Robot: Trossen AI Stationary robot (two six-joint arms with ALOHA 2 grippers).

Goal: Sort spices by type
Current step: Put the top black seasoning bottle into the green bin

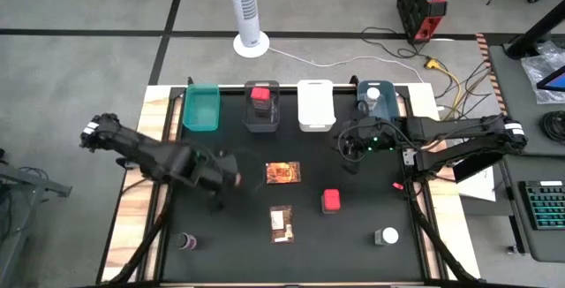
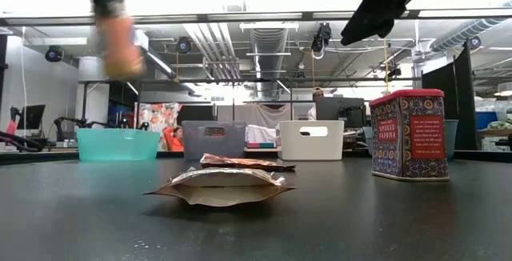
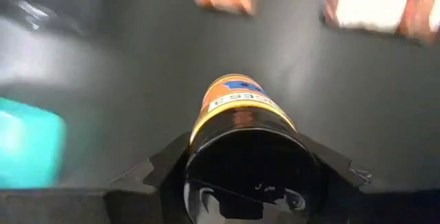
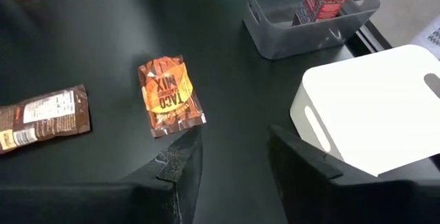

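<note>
While my left tool (image 1: 225, 175) pinches a bottle (image 3: 237, 104), my right tool (image 1: 349, 142), spread empty, hovers; one tub (image 1: 259, 95) and one jar (image 1: 372, 94) are binned, five spices left on the tabletop (image 1: 353, 244).

The bottle (image 3: 242, 117) clamped in the left gripper (image 3: 251, 183) showed a glossy dark cap and slick orange label. Ahead of it lay crinkled, shiny foil packets (image 3: 375, 4) on the matt black tabletop (image 3: 172, 66). Beside the right gripper (image 4: 234, 162), the white bin (image 4: 375, 104) looked smooth, matt plastic.
</note>
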